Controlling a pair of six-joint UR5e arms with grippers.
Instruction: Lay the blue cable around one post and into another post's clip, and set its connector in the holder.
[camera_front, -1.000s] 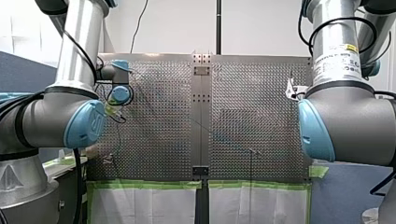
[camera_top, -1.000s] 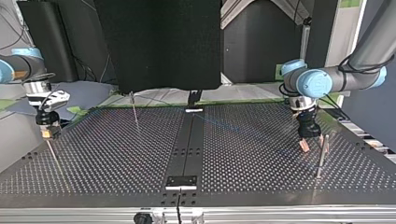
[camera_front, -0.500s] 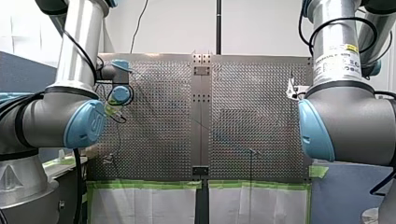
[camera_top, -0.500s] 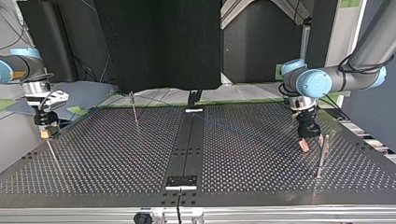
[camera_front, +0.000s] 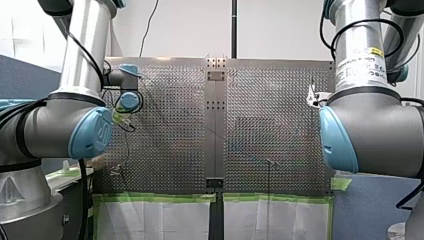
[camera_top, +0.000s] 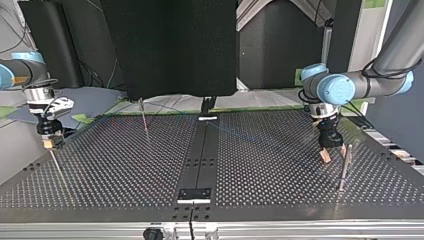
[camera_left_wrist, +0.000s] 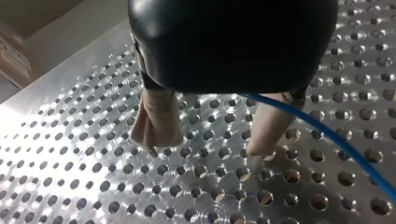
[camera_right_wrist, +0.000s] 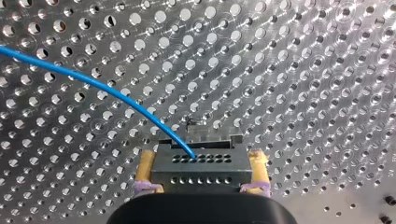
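Right pincer (camera_right_wrist: 201, 157) clamped on connector (camera_right_wrist: 200, 169), blue cable (camera_right_wrist: 93, 80) running ahead | left pincer (camera_left_wrist: 208, 147) spread, cable crossing one finger

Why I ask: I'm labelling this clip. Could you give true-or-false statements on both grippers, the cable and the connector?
My right gripper grips the connector. True.
The blue cable runs into the connector. True.
My left gripper is clamped on the blue cable. False: its fingers stand apart; the cable passes by one.
The connector rests in its holder. False: it is between my right gripper's pads, over the perforated table.
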